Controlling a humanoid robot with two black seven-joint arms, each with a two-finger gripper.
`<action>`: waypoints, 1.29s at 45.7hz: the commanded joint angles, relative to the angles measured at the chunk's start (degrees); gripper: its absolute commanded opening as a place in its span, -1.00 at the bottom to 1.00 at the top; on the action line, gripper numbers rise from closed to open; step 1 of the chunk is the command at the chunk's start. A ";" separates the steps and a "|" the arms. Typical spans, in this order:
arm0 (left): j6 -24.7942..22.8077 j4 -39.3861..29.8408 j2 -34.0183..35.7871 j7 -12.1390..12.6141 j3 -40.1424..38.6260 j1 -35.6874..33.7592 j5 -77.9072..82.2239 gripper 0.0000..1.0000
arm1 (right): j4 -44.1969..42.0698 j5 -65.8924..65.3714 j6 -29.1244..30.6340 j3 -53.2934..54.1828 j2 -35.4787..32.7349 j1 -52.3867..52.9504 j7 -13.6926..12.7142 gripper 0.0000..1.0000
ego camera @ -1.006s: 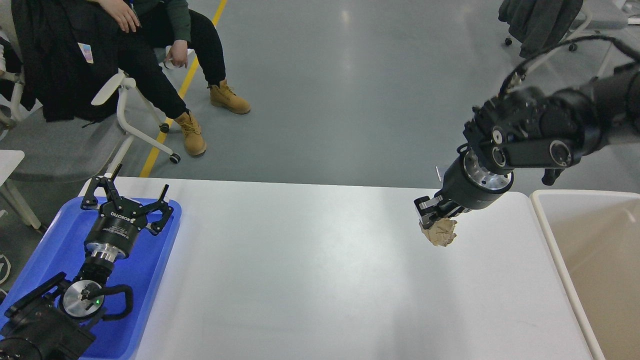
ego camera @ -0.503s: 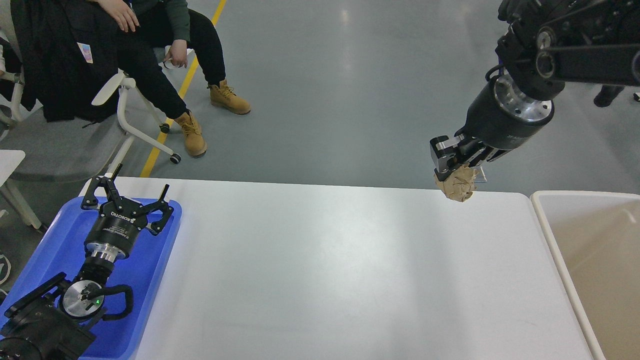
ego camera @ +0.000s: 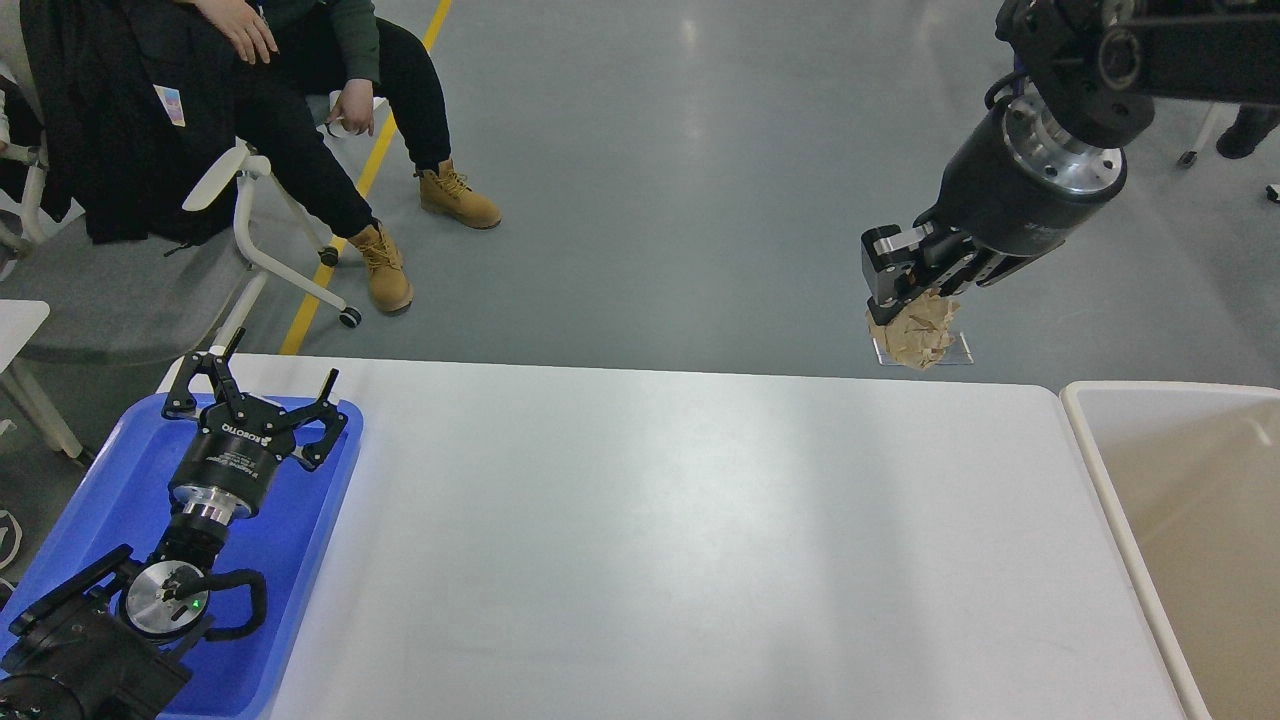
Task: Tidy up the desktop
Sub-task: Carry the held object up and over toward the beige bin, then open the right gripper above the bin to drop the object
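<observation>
The desktop is a wide white tabletop with rounded corners across the middle of the head view. My right gripper is raised high above the table's far right edge and is shut on a crumpled brown paper ball, which hangs below its fingers. My left gripper is open and empty, resting over the blue tray at the left.
A beige white-rimmed bin stands at the table's right end. A seated person in tan boots and an office chair are beyond the far left corner. A small clear plate lies on the floor behind the paper ball.
My right gripper has lifted the paper ball higher, almost straight up. The left arm has not moved.
</observation>
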 commanded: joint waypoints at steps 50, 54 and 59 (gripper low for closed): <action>0.00 0.01 0.01 0.01 0.00 0.00 0.00 0.98 | -39.70 0.43 4.04 -8.20 -22.72 -27.25 -0.17 -1.00; 0.00 0.01 0.01 0.01 0.00 0.00 0.00 0.98 | -47.26 0.78 4.04 -7.15 -25.18 -33.66 -0.35 -1.00; 0.00 0.01 0.01 0.01 0.00 0.00 0.00 0.98 | -51.14 1.48 3.61 -6.36 -28.08 -38.77 -0.52 -1.00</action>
